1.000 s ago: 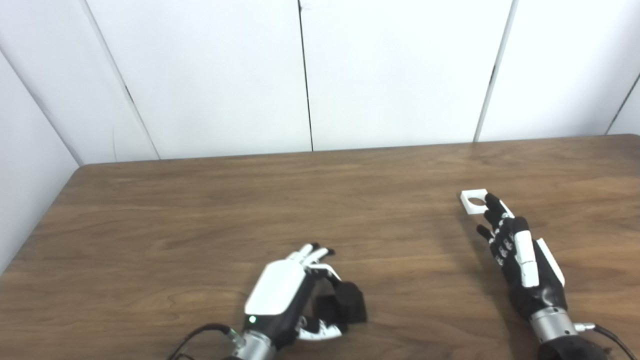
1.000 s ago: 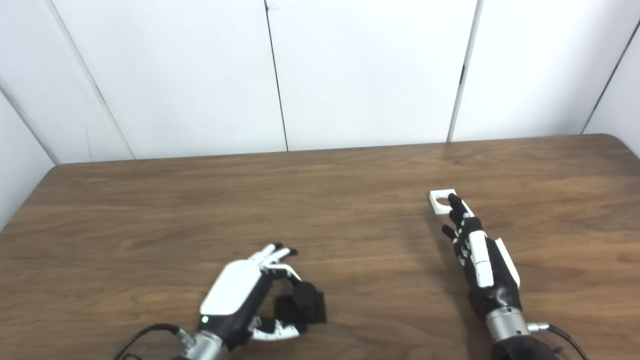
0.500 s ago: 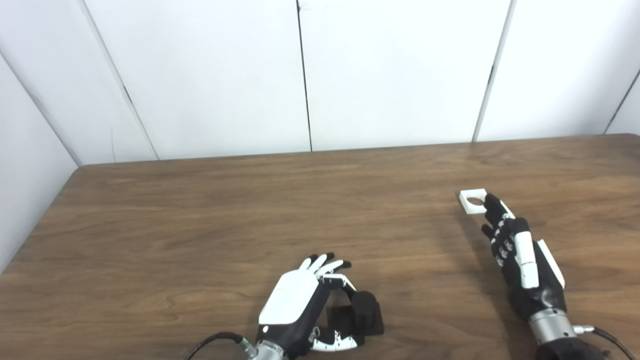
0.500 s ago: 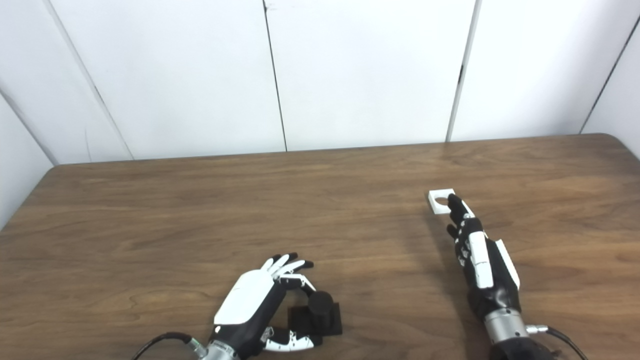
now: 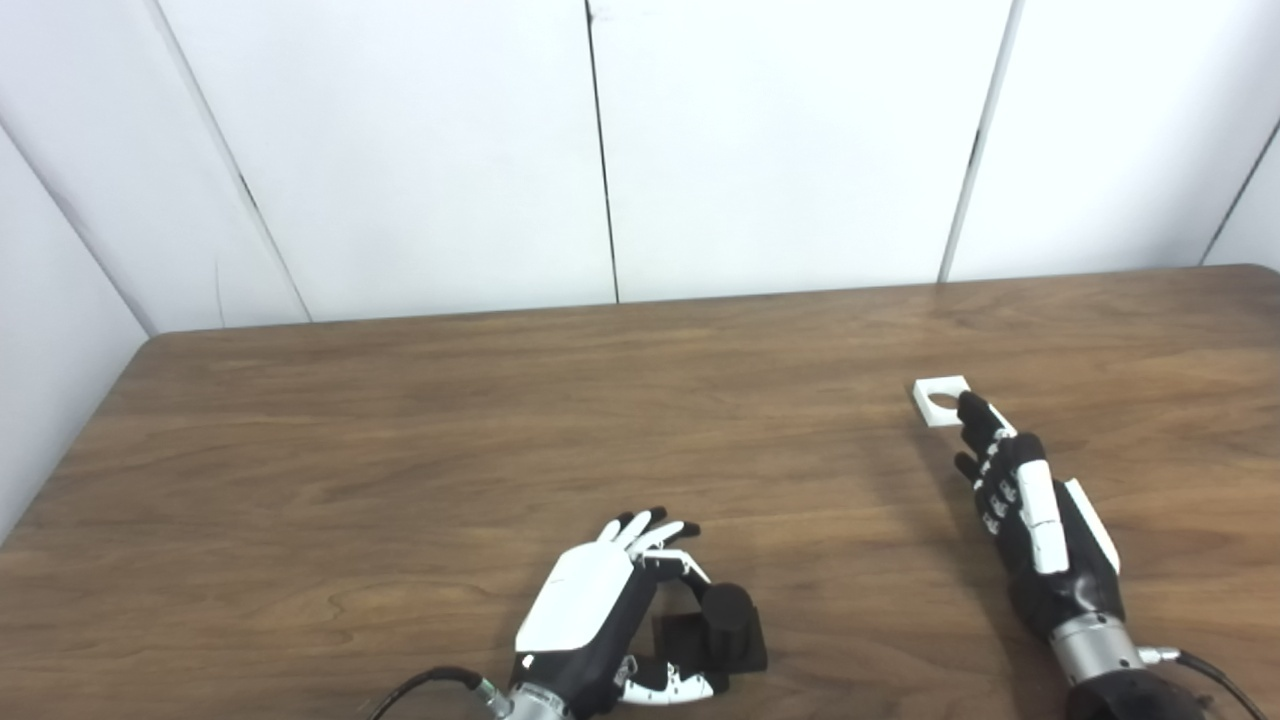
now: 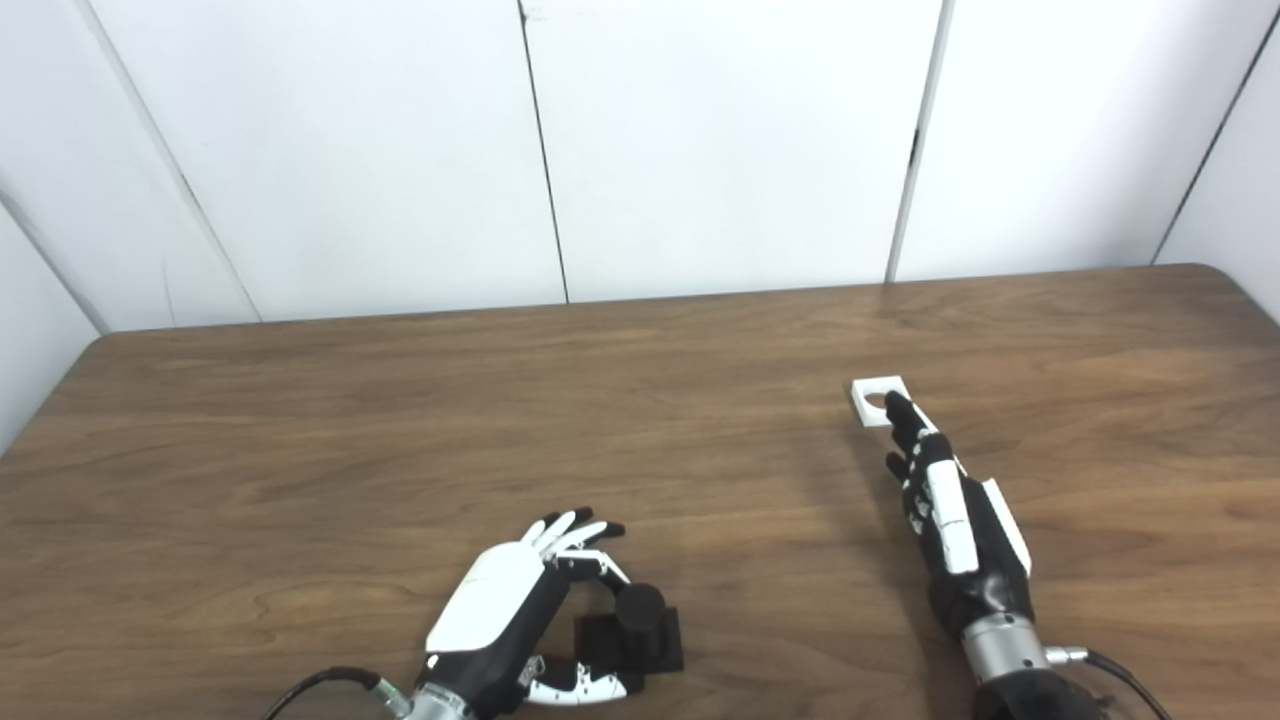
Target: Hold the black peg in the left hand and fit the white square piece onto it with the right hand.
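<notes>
Brown wood-grain table fills the left eye view, white wall panels behind it. Near the front edge we note the left hand, fingers and thumb curled loosely around the black peg, a short round post on a square black base that sits on the table. Whether the fingers actually press the peg we cannot tell; thumb lies at the base's near side, fingertips arch above the post. Far to the right, the right hand lies stretched out, fingers straight and unclenched, holding nothing. Its foremost fingertip overlaps the near edge of the white square piece, which rests flat on the table with its round hole facing up.

Right eye view, same layout seen slightly from the side. We see the left hand cupped about the black peg, the peg upright. The right hand reaches to the white square piece, fingertip at its hole; the two pieces stay well apart.
</notes>
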